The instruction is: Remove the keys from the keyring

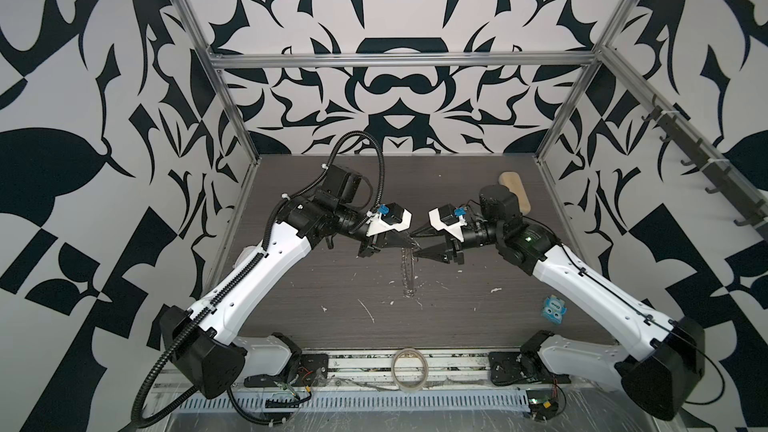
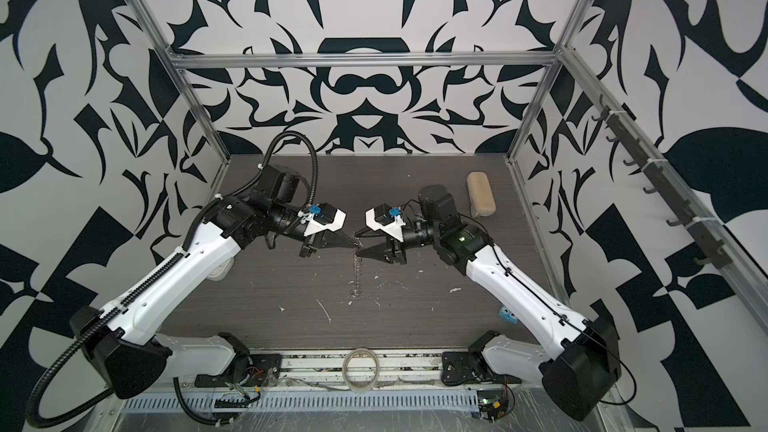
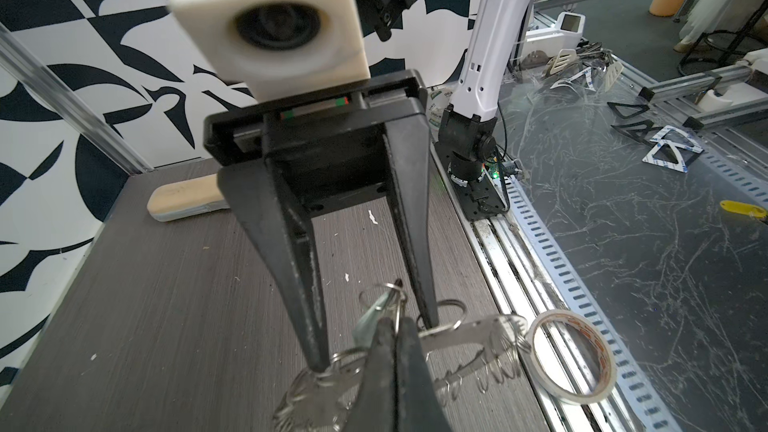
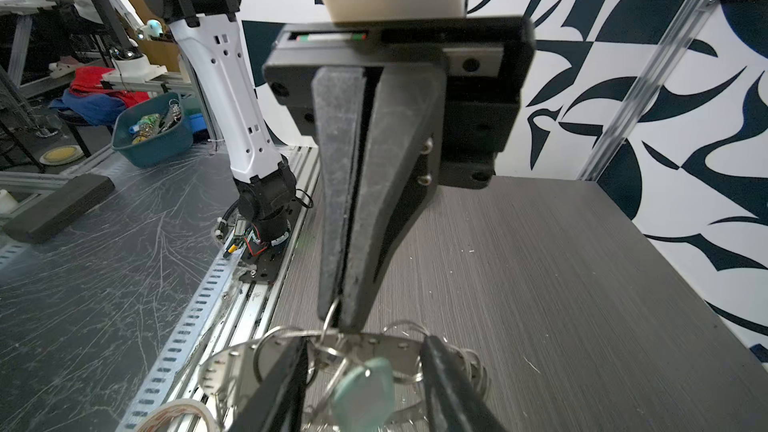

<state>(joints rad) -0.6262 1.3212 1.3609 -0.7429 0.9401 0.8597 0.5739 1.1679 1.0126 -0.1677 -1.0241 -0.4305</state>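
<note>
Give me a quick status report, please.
Left pincer shut on keyring loop. Right pincer open, straddling key tag, not yet off. Nothing blocking.

Keyring held mid-air over the counter's centre
The keyring (image 3: 465, 336) hangs between the left gripper (image 1: 405, 243) and right gripper (image 1: 415, 244) above the counter (image 1: 311, 284). A block (image 1: 642, 189) lies back right, a tape roll (image 1: 409, 367) on the front rail, and a small toy (image 1: 552, 308) front right.

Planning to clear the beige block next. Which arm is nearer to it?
Right. The right arm has a joint just beside the block; the left arm is far off on the opposite side.
</note>
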